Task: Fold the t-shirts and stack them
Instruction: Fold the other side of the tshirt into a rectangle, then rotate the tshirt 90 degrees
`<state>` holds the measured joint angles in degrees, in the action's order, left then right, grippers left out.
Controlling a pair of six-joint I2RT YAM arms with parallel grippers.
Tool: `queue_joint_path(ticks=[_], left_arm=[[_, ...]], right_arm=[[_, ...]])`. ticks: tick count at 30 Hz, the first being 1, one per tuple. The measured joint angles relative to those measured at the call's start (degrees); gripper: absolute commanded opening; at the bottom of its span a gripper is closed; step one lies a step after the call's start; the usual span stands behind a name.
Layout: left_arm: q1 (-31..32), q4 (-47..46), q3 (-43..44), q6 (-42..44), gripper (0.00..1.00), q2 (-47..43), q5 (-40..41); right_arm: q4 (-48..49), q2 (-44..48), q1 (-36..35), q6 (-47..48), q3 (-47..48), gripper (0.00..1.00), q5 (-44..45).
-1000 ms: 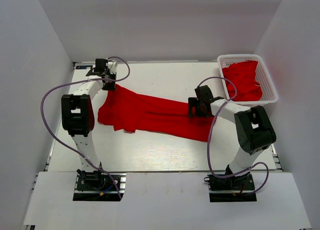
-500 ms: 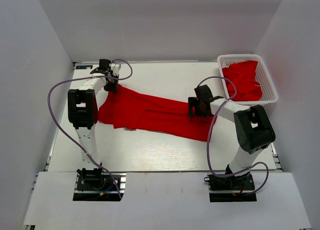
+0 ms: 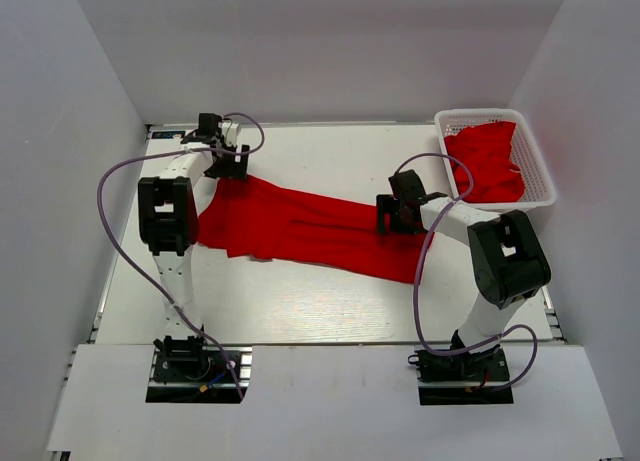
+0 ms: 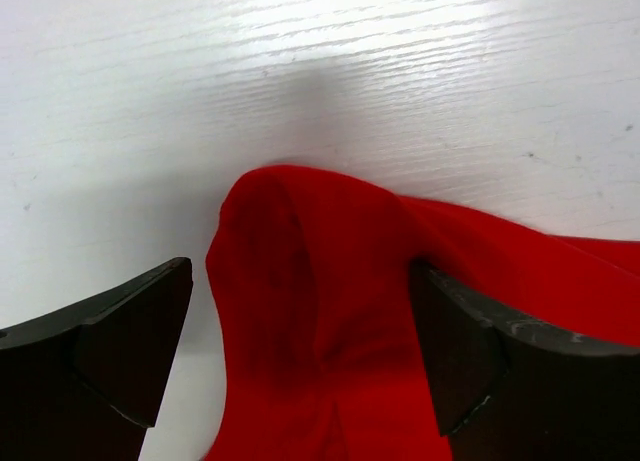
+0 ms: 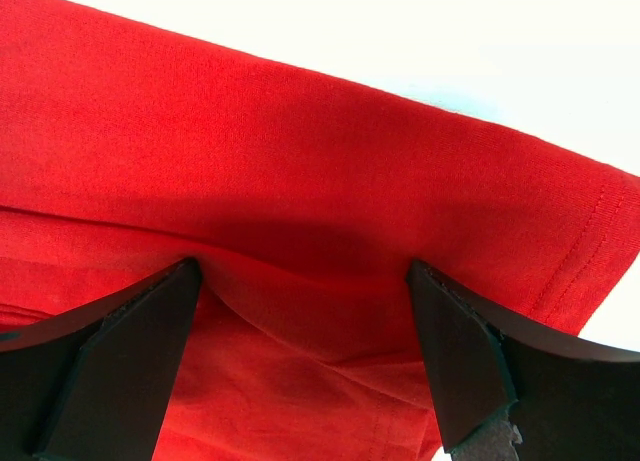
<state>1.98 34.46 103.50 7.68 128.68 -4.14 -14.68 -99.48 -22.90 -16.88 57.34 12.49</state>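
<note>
Left wrist view: left hand (image 4: 298, 331) just opened wide, letting the plain red cloth t-shirt (image 4: 340, 241) lie ready for folding; right hand (image 5: 300, 321) open too, probably empty.

White arm links (image 3: 175, 281), black joint housings (image 3: 165, 216), looping purple cables (image 3: 100, 191), dark wedge-shaped fingers (image 4: 125, 351), black bases (image 3: 195, 366).

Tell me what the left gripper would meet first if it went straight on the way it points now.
Most likely the raised fold of the plain bright red cloth t-shirt, which sits between the fingers of the open left gripper. The white table lies behind it, though depth is hard to judge.
</note>
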Motion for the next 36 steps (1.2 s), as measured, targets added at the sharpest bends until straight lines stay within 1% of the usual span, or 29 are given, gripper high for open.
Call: queue_joint_path(ticks=[5,8,11,14,16,18,23,26,29,32,36], left_arm=[[0.0,4.48,2.86,-2.56,1.0,-0.31,3.61],[0.09,5.77,2.54,-6.12,1.0,-3.63,5.14],[0.28,4.96,-5.38,-10.6,1.0,-11.98,4.94],[0.55,0.48,-19.32,-14.86,1.0,-22.97,2.54],[0.72,-0.92,-26.86,-16.72,1.0,-27.78,1.31],[1.05,-1.9,-31.65,-18.21,1.0,-29.05,0.61],[1.95,-4.09,-40.54,-20.85,1.0,-27.67,-1.86],[2.54,-5.97,-41.29,-21.51,1.0,-27.58,-2.29],[2.78,-5.73,-40.17,-21.97,1.0,-26.43,-1.14],[2.82,-4.02,-34.99,-22.34,1.0,-22.29,0.31],[2.89,-2.89,-25.55,-22.03,1.0,-15.21,2.03]], right_arm=[[-0.5,0.5,0.0,0.79,0.0,0.9,-0.37],[-1.51,2.08,0.0,1.27,0.0,0.9,-0.59],[-1.95,4.57,0.0,2.08,0.0,0.9,-0.66],[-1.95,6.03,0.0,2.69,0.35,0.9,-0.81],[-1.9,6.05,0.0,3.02,1.01,0.9,-1.31],[-1.81,6.05,0.0,3.23,1.18,0.9,-2.21],[-1.44,5.7,0.02,3.21,1.33,0.9,-2.8],[-1.44,3.43,0.02,2.91,2.47,0.9,-2.14],[-1.62,0.59,0.04,2.03,2.8,0.9,-1.55],[-1.92,-1.6,0.04,0.74,2.54,0.9,-0.9],[-0.33,-0.83,0.0,0.68,1.01,0.9,-1.73]])
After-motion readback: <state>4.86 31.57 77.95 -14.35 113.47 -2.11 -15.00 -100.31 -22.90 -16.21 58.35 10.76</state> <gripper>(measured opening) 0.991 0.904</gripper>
